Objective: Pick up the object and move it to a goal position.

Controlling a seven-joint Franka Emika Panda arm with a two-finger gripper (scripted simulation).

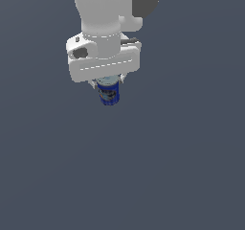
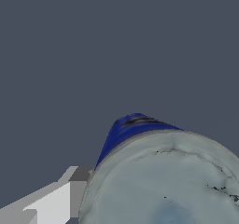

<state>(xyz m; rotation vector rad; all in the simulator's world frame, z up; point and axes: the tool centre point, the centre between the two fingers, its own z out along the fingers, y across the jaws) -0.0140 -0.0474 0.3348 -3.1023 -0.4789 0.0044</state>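
Observation:
The blue tin can with a dark picture label hangs upright under the white hand of my arm in the exterior view. My gripper is shut on the can's upper part, its fingers mostly hidden by the hand and the can. In the wrist view the can fills the lower part, with its grey metallic lid close to the camera. One white and grey finger presses against the can's side. The other finger is out of view there.
A plain dark grey-blue surface fills the scene in both views. No other object, container or edge shows.

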